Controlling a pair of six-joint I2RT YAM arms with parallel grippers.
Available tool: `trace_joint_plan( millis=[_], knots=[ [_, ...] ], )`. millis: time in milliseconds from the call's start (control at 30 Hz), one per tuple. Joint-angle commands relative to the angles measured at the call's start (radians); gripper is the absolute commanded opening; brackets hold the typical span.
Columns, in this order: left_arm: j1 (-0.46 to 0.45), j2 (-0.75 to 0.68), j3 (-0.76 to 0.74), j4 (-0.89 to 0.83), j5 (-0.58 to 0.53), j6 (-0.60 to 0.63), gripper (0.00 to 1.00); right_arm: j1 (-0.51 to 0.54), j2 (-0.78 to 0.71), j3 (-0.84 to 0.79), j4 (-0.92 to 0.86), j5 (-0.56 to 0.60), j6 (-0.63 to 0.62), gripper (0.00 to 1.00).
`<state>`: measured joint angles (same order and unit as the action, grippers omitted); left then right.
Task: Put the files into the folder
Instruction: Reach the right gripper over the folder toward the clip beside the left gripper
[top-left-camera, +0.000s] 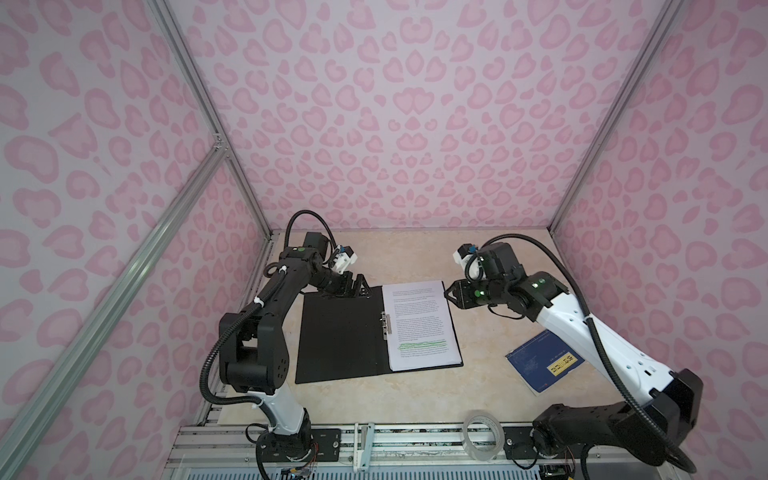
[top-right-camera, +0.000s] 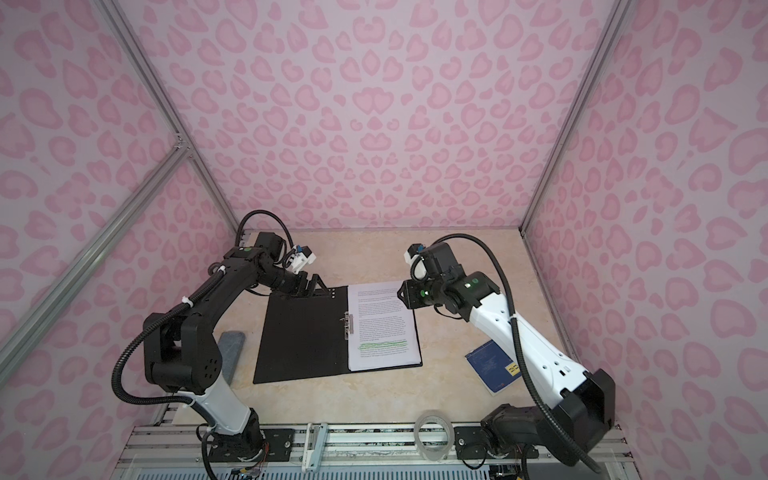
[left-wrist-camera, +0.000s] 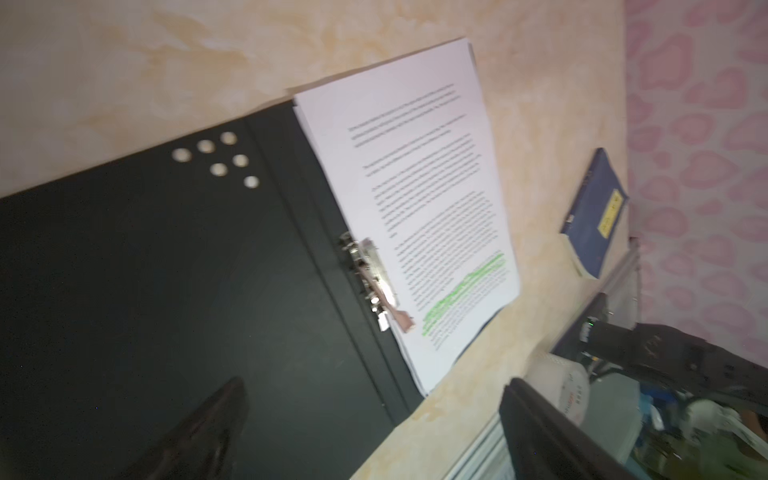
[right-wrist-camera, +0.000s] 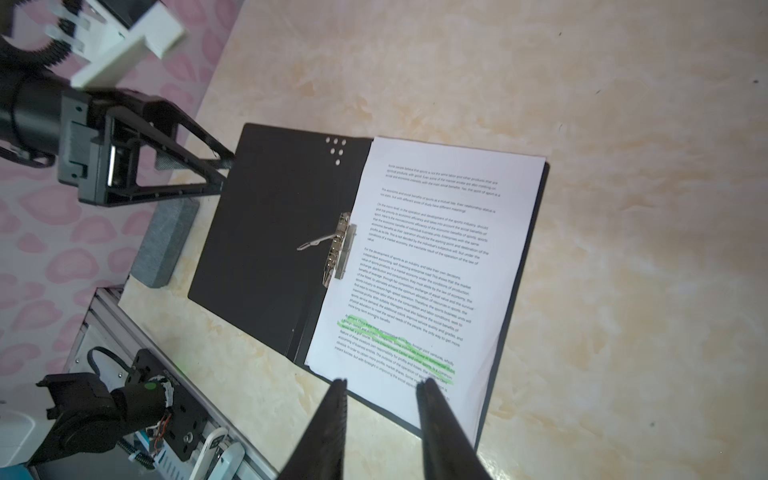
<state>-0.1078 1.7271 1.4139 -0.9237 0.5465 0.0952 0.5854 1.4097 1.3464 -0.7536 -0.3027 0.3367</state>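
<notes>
The folder (top-left-camera: 340, 332) (top-right-camera: 303, 332) lies open and flat on the table, black inside up, with a metal clip (top-left-camera: 386, 322) (right-wrist-camera: 340, 245) at its spine. The files (top-left-camera: 419, 324) (top-right-camera: 380, 324) (right-wrist-camera: 436, 257) lie stacked on its right half; the top sheet is printed and has green highlighted lines. My left gripper (top-left-camera: 356, 286) (top-right-camera: 312, 284) (left-wrist-camera: 374, 382) stands wide open at the far edge of the bare left cover, holding nothing. My right gripper (top-left-camera: 449, 295) (top-right-camera: 402, 293) (right-wrist-camera: 382, 381) hovers at the far right corner of the files, jaws apart and empty.
A dark blue booklet (top-left-camera: 544, 361) (top-right-camera: 494, 365) (left-wrist-camera: 594, 212) with a yellow label lies right of the folder, under the right arm. A clear tape roll (top-left-camera: 484, 436) sits on the front rail. A grey block (top-right-camera: 232, 345) (right-wrist-camera: 166, 241) lies left of the folder.
</notes>
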Motion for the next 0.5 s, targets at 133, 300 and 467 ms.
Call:
trace_joint_plan(
  millis=[133,300,467],
  knots=[
    [0.023,-0.023,-0.135,0.027,-0.289,0.089,0.98,0.145,0.244,0.236,-0.209,0.060,-0.031,0.32],
    [0.025,-0.023,-0.199,0.062,-0.306,0.095,0.98,0.212,0.447,0.420,-0.301,0.039,-0.032,0.31],
    [0.023,-0.006,-0.210,0.062,-0.353,0.134,0.99,0.261,0.610,0.581,-0.356,0.040,-0.033,0.31]
  ],
)
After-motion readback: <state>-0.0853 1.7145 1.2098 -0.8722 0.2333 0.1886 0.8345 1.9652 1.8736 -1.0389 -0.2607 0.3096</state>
